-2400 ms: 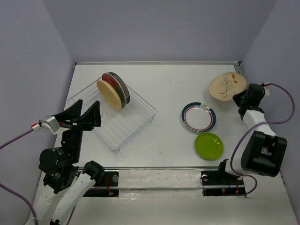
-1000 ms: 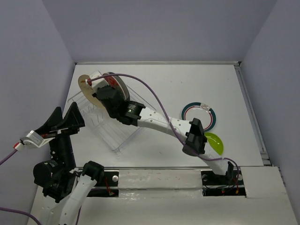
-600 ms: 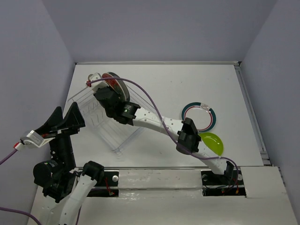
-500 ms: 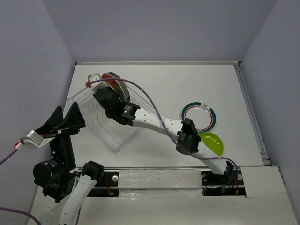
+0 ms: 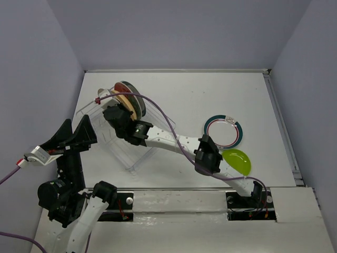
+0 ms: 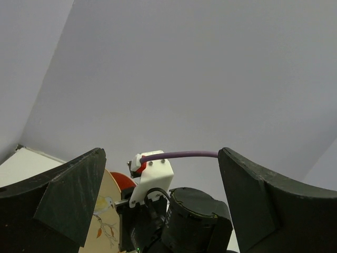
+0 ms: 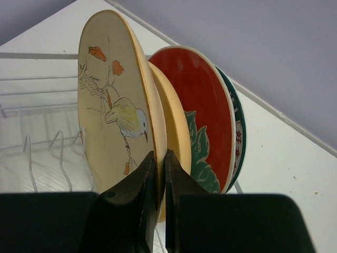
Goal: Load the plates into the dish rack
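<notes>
The beige speckled plate, painted with a bird, stands on edge in the dish rack. My right gripper is shut on its lower rim. Right behind it stand an orange-yellow plate, a red plate and a teal-rimmed white plate. From above, my right gripper reaches across the table to this stack of plates. A second teal-rimmed plate and a lime green plate lie flat on the table. My left gripper hovers open to the left of the rack, holding nothing.
My right arm stretches diagonally over the rack's near right corner. In the left wrist view the right arm's wrist fills the space between my open fingers. Rack wires stand upright to the left of the held plate in the right wrist view. Walls enclose the table.
My right arm swung from the far right across the table with the beige plate and lowered it into the rack beside the orange-yellow plate. The left gripper drew back slightly and stayed open.
</notes>
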### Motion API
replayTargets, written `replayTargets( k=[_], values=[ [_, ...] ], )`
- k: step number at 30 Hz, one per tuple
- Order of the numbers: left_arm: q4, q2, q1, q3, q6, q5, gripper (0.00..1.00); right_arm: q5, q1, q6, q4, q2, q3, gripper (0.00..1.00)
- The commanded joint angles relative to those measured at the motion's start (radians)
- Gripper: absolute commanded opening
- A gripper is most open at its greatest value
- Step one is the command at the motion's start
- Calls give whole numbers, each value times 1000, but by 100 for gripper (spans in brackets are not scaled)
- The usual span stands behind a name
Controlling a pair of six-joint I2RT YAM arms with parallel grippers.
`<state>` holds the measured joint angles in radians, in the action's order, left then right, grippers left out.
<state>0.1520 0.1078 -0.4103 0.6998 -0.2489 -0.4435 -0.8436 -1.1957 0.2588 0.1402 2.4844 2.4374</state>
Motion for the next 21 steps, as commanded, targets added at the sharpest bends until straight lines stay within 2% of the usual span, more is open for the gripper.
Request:
replayTargets(
  k=[1, 4, 5, 15, 17, 20, 21],
  values=[
    [63, 18, 4, -6, -7, 6, 99, 1, -16, -13, -117, -2, 43, 19],
    [63, 24, 4, -6, -7, 12, 99, 28, -16, -16, -116, -18, 43, 38],
    [63, 24, 4, -6, -7, 14, 99, 31, -16, -21, -116, -18, 37, 40],
    [64, 32, 4, -8, -7, 15, 99, 119, -7, -104, -93, -159, -89, 43],
    [63, 27, 4, -8, -7, 15, 99, 168, 16, -171, -67, -249, -129, 43],
    [60, 24, -1, -8, -3, 9, 99, 325, 89, -323, -24, -456, -328, 48],
    [58, 21, -7, -10, -1, 11, 99, 412, 150, -399, -24, -519, -486, 48]
  ],
)
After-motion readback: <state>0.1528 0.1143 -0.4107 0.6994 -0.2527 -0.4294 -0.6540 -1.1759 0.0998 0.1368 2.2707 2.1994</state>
